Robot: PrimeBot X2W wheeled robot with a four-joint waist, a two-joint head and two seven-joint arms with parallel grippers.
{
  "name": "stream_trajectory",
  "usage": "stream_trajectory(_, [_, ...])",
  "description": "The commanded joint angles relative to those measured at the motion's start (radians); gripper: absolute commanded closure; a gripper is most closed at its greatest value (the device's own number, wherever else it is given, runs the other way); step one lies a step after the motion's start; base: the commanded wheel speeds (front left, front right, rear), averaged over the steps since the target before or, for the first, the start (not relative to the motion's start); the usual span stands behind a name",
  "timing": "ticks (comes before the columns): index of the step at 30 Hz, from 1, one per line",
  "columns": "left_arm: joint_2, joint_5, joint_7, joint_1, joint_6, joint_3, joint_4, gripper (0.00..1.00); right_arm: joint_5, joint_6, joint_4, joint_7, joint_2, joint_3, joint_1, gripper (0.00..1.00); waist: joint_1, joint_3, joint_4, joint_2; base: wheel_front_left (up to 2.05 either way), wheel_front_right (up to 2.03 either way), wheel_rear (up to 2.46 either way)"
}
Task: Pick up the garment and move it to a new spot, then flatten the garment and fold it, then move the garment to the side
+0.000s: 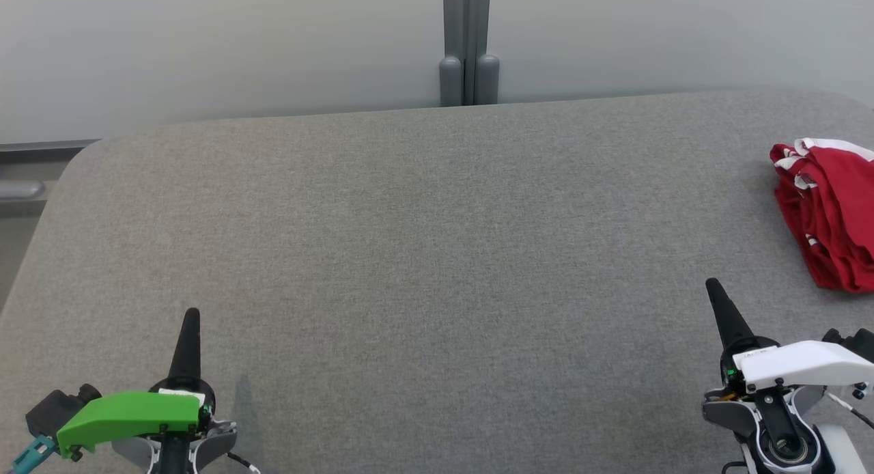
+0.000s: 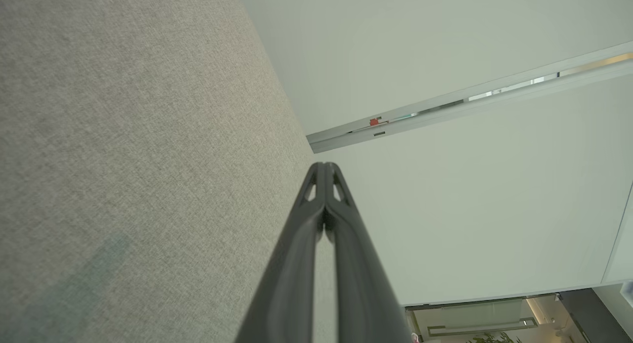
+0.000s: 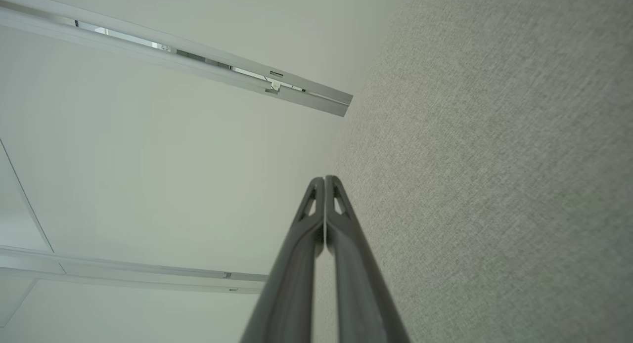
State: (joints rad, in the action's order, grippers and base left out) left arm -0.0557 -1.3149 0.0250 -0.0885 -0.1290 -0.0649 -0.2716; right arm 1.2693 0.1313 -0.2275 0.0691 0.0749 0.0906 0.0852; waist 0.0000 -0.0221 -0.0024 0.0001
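Observation:
The garment, red with white trim, lies folded in a stack at the right edge of the grey table, partly cut off by the head view's border. My right gripper hovers low at the right, shut and empty, a short way in front of and left of the stack. At the lower left my left gripper is also shut on nothing, far from the garment. In the left wrist view the left gripper has its fingertips pressed together. The right gripper looks the same in the right wrist view.
A pale wall with a grey vertical post runs behind the table's far edge. The table's rounded left corner drops off toward a grey rail. The grey cloth surface stretches wide between my two arms.

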Motion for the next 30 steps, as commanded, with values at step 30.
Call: stream_trajectory(30, [0.003,-0.219,0.067,-0.027,-0.003,-0.04,0.024,1.0,0.251,-0.001,-0.013,0.035,-0.018,0.019,0.025,1.0,0.0,0.013,0.002,-0.0001,0.0,0.0,0.0])
